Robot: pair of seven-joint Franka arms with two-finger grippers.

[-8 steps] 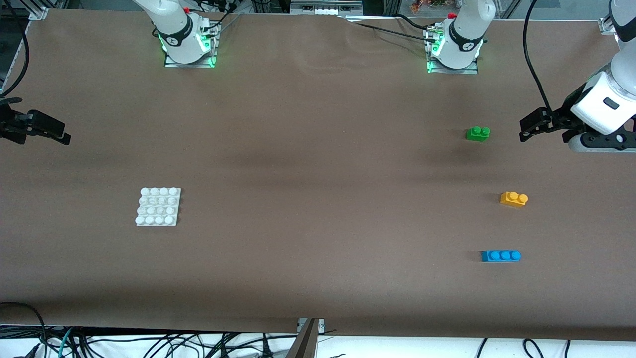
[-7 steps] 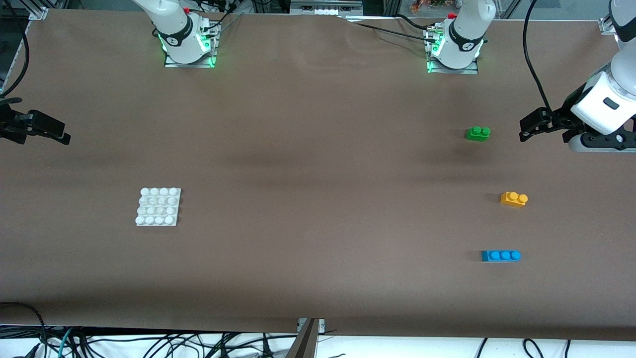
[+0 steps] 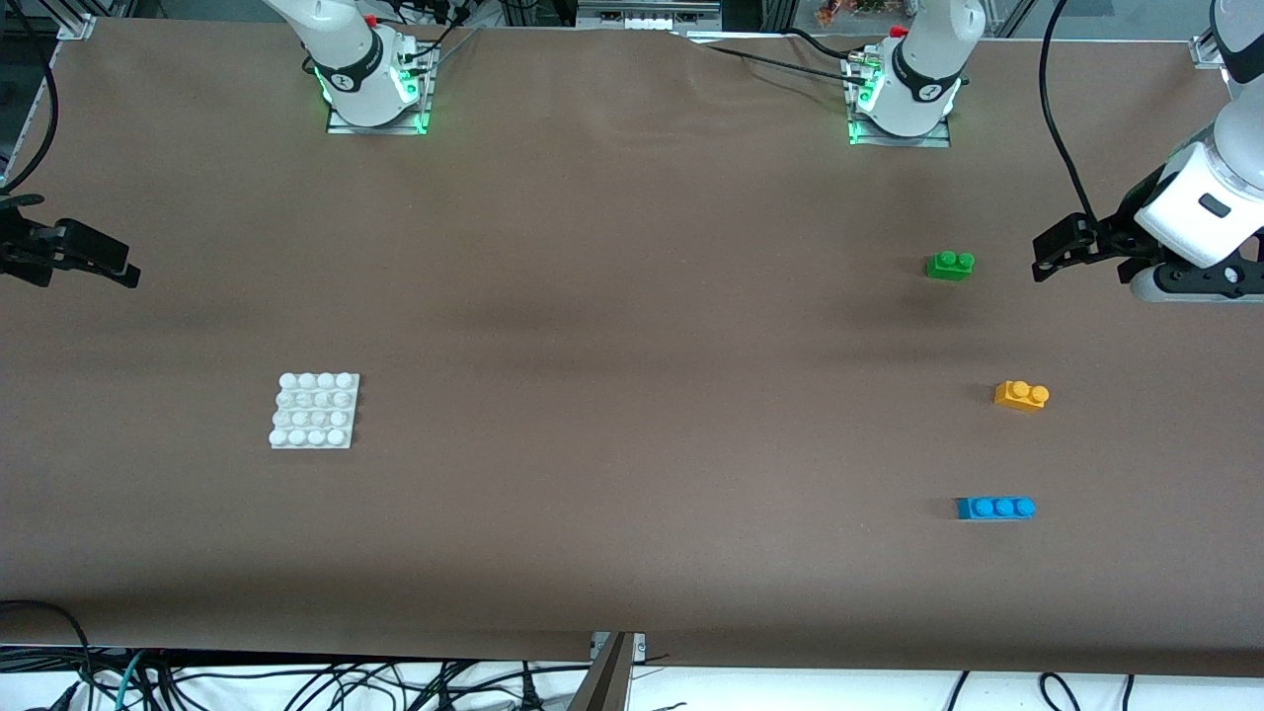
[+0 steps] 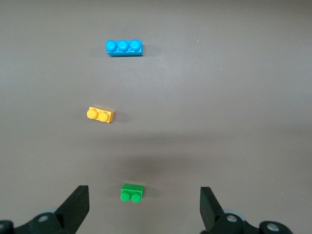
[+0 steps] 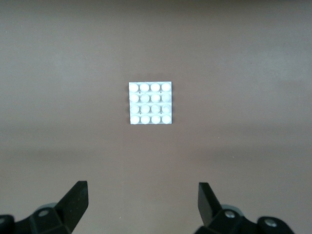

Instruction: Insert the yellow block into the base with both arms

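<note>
The yellow block [image 3: 1021,395] is seen lying between a green brick [image 3: 950,265] and a blue brick [image 3: 995,508]; the base [image 3: 314,411] is set well apart, toward the right arm's end; the left gripper [image 4: 143,209] and the right gripper [image 5: 141,207] are held wide open and empty above the table [image 3: 632,326].

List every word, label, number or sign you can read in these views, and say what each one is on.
No legible text in any view.
Round marks on the black joint bands of the right arm and the left arm: too small to read.
Yellow block, green brick, blue brick and base: no print visible, only plain studs.
Left pincer and right pincer: no markings visible.
</note>
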